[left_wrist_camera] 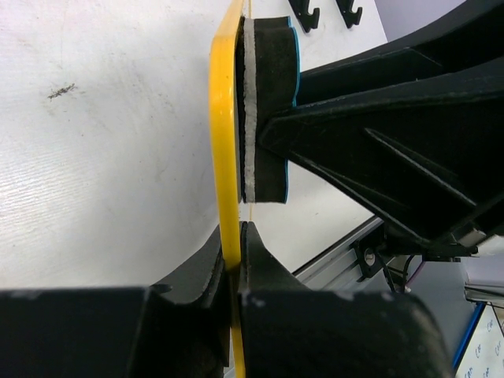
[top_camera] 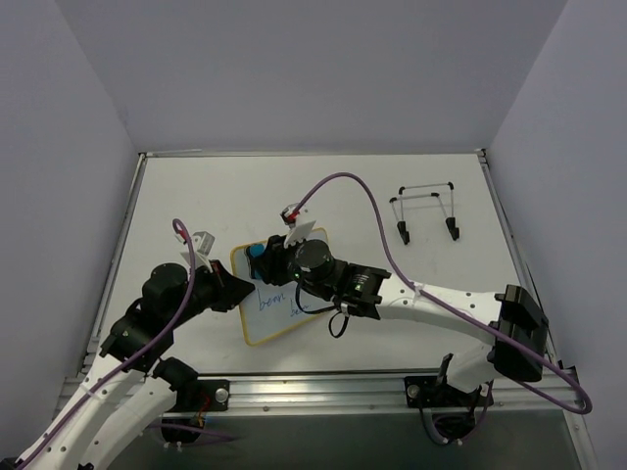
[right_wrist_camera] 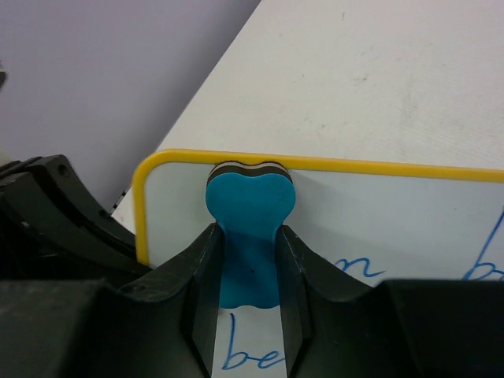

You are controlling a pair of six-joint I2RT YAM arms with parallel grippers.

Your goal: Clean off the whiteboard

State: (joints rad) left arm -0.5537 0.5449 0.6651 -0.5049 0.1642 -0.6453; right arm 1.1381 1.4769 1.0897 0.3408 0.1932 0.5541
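Note:
The whiteboard (top_camera: 274,313) has a yellow frame and blue handwriting; it is held up above the table, left of centre. My left gripper (top_camera: 238,291) is shut on its left edge; in the left wrist view the yellow frame (left_wrist_camera: 226,157) runs edge-on between the jaws of my left gripper (left_wrist_camera: 236,236). My right gripper (top_camera: 269,259) is shut on the blue eraser (top_camera: 257,253) and presses it on the board's top left corner. In the right wrist view the eraser (right_wrist_camera: 250,213) sits between the fingers against the whiteboard (right_wrist_camera: 378,220), above the blue writing (right_wrist_camera: 252,358).
A small black-footed wire stand (top_camera: 424,211) is on the table at the back right. A white clip-like object (top_camera: 203,240) sits on my left wrist. Grey walls enclose the table; a metal rail (top_camera: 313,387) runs along the front edge.

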